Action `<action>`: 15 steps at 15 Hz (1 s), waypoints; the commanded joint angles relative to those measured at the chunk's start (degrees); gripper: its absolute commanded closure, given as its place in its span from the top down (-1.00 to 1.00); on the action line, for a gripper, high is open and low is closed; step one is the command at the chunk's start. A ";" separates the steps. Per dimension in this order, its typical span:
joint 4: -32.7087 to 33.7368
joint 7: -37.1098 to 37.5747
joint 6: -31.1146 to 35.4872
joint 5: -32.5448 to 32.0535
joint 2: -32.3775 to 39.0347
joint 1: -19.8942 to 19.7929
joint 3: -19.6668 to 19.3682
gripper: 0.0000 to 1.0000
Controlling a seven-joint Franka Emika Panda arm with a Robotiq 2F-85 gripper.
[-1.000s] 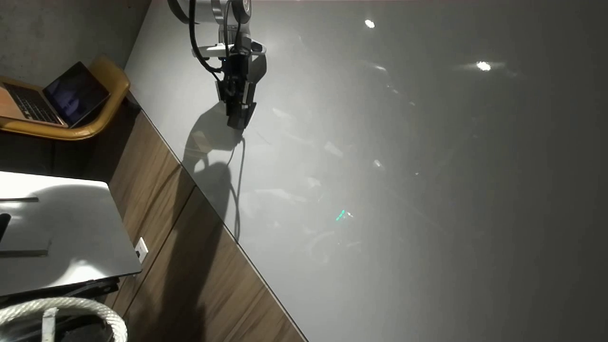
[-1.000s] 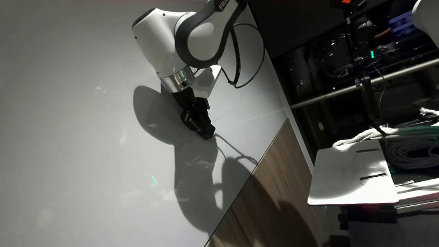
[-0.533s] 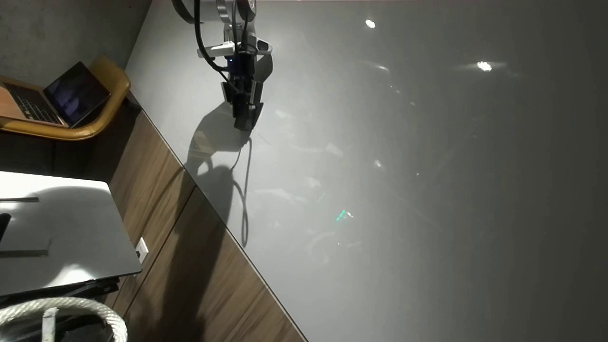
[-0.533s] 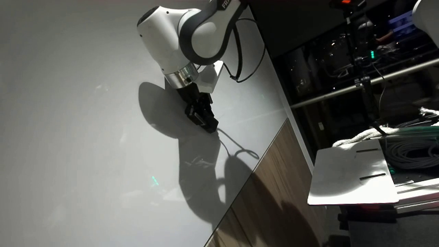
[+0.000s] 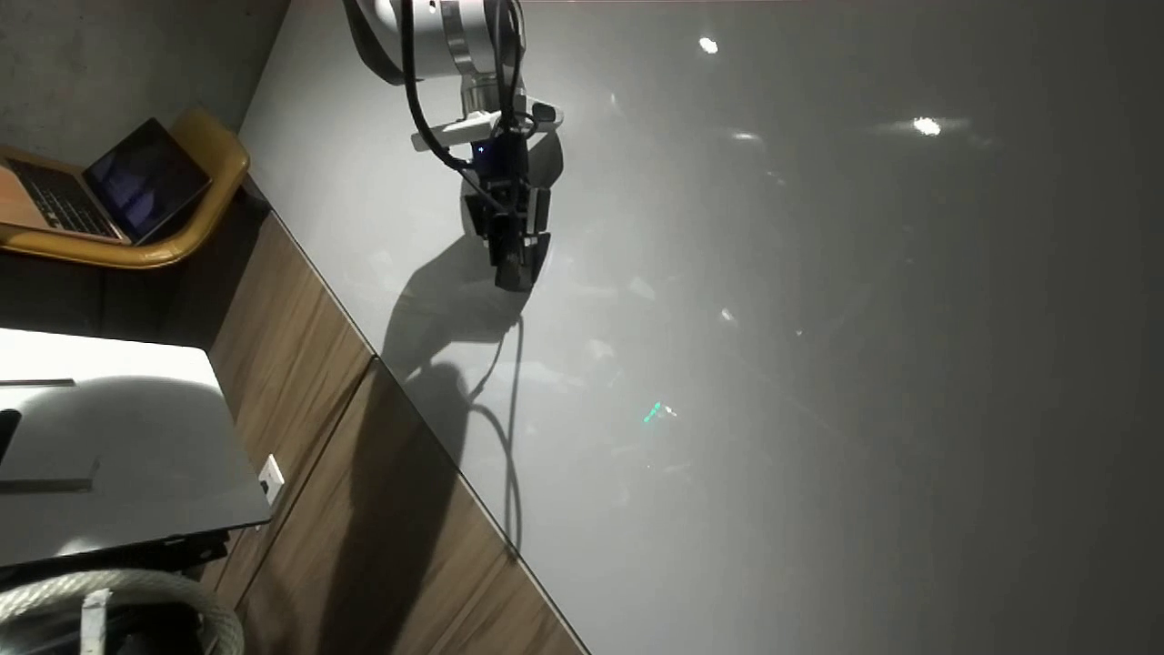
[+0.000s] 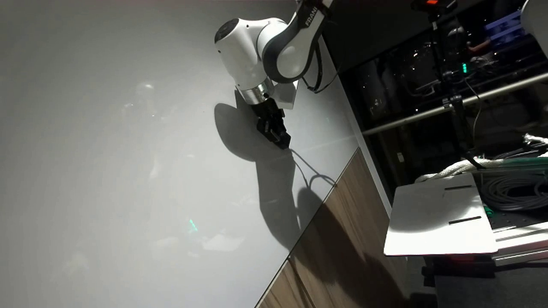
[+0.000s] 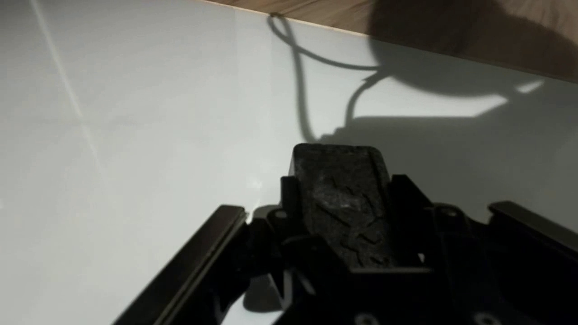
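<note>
I had my hand (image 7: 345,198) pinched on a black block (image 7: 339,174), rough and scratched with round corners, well above the smooth, shiny board (image 5: 818,364). The white arm (image 6: 243,55) by the board showed "FRAN".

In an exterior view, the letters "FRAN" can be read on a dark band (image 6: 309,19) of the robot arm (image 6: 274,51), the next being cut short; green glowing marks (image 6: 464,67) cannot be deciphered.
</note>
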 commanded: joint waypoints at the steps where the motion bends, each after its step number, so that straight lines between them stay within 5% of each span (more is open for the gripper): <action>1: 0.33 0.01 5.92 -3.88 -1.16 -3.78 -2.01 -0.43; 15: 0.59 5.33 9.75 -1.06 -6.71 0.13 6.33 -0.43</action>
